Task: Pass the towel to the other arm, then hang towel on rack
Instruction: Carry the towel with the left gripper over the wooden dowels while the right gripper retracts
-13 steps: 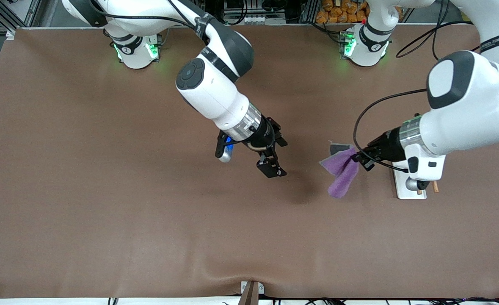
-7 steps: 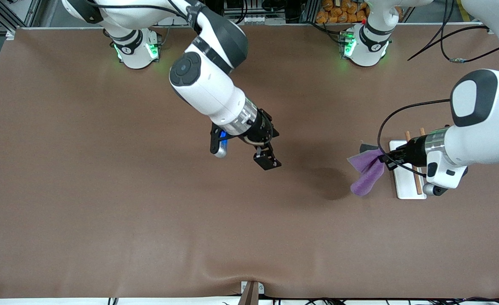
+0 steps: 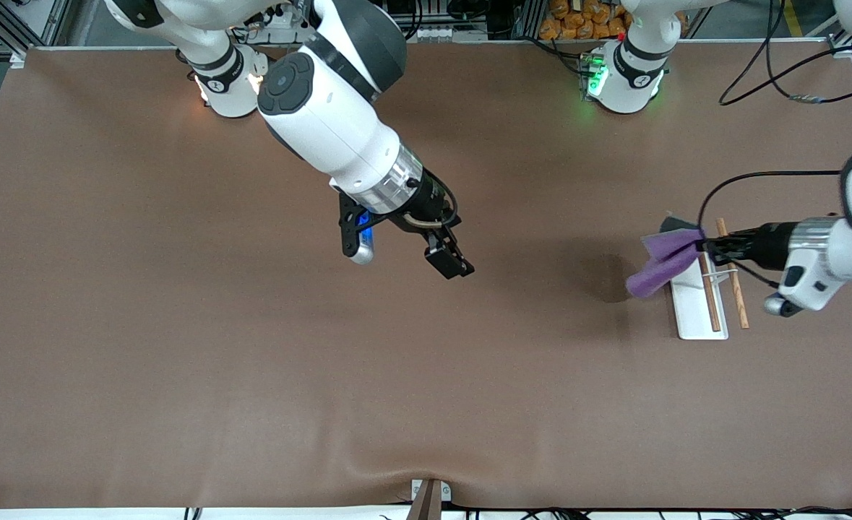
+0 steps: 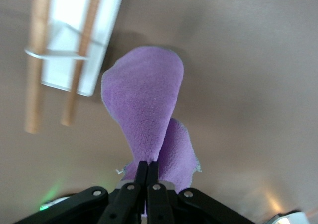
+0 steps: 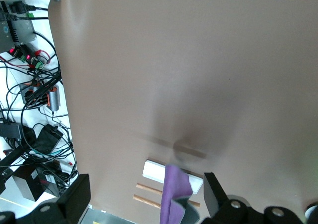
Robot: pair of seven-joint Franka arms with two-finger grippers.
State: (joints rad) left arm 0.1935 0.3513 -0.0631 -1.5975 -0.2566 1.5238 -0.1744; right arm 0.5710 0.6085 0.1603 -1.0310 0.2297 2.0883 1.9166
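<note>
Front view shows my left end effector (image 3: pixel 707 245), clamped on the towel (image 3: pixel 660 261), has carried it over the rack (image 3: pixel 696 310), while the open right end effector (image 3: pixel 449 261) withdraws, so handover looks done.

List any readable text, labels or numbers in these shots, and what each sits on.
None can be read.
The round marks on the two arm bases are too small to make out.
The towel, held in the shut left pincer over the rack, bears no text; nor does the open right pincer.
</note>
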